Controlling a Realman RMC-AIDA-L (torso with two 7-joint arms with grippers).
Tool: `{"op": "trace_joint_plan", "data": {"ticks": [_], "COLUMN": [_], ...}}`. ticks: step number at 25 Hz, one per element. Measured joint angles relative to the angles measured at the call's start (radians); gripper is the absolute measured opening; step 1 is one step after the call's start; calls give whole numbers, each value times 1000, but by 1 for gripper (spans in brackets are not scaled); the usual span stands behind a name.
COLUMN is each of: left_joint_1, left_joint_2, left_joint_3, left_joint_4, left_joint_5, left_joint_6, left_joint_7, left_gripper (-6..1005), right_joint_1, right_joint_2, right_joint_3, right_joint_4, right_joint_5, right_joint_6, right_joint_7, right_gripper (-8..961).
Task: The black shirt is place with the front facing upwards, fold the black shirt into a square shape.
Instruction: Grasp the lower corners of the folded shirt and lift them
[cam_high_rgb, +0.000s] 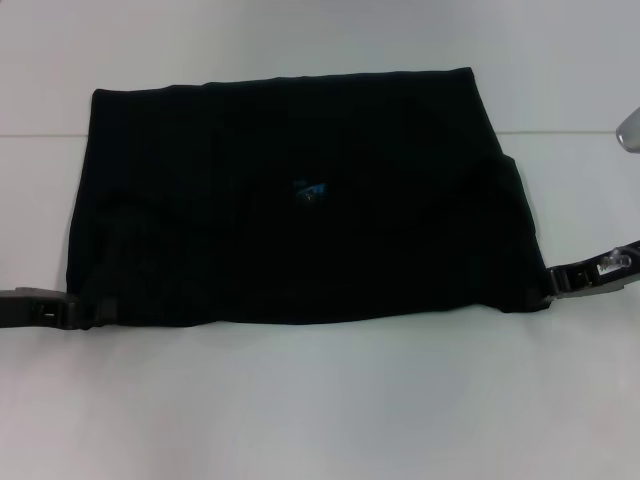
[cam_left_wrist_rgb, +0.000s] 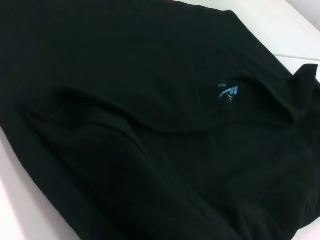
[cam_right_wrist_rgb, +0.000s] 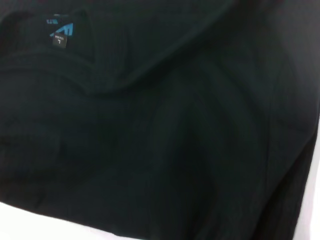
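My left tool (cam_high_rgb: 85, 310) sits at the lower left of the head frame, arm coming in low and nearly flat from the left edge, tip at the lower left corner of the black shirt (cam_high_rgb: 300, 200). Can't tell if it's together or apart, the tip blends into the dark cloth. My right tool (cam_high_rgb: 550, 282) sits at the right edge of the frame, a bit higher than the left one, arm reaching in roughly level from the right, tip touching the shirt's lower right corner. Grip there also can't be told. The shirt lies on the white counter (cam_high_rgb: 320, 400), filling the centre of the head frame as a wide folded slab, long axis running left to right across the frame. Top edge sits higher on the right than on the left, bottom edge roughly straight between my two tools. The right side bulges out past the upper layer. The blue neck-label mark (cam_high_rgb: 310, 190) shows near the middle of the slab. In the left wrist view the cloth (cam_left_wrist_rgb: 150, 150) fills most of the frame, with soft folds and the label (cam_left_wrist_rgb: 228, 91) at centre right. In the right wrist view the cloth (cam_right_wrist_rgb: 175, 140) covers nearly everything, label (cam_right_wrist_rgb: 60, 31) in the upper left corner.
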Motion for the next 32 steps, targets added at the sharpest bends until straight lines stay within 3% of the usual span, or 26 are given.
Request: {"op": "trace_joint_plan", "data": {"ticks": [4, 9, 16, 23, 28, 32], "left_joint_1": [0, -5, -30, -31, -52, -78], "left_joint_2": [4, 21, 51, 62, 77, 82], "left_joint_3": [-3, 2, -2, -1, 6, 23], "left_joint_4": [0, 0, -1, 0, -21, -52], "left_joint_5": [0, 17, 101, 167, 242, 305], "left_joint_6": [14, 79, 271, 449, 582, 657], "left_joint_7": [-5, -46, -81, -82, -63, -55], "left_gripper": [37, 37, 36, 36, 36, 36], "right_joint_1": [-8, -15, -40, -104, -137, -146], "right_joint_2": [-3, -17, -65, -88, -94, -83], "right_joint_3": [3, 16, 8, 10, 6, 6], "right_joint_4": [-26, -66, -115, -163, -167, -166], "right_joint_5": [2, 3, -6, -45, -70, -122], "right_joint_6": [-26, -93, -275, -456, -570, -636], "right_joint_7": [2, -1, -38, -134, -247, -306], "right_gripper": [27, 31, 22, 22, 22, 23]}}
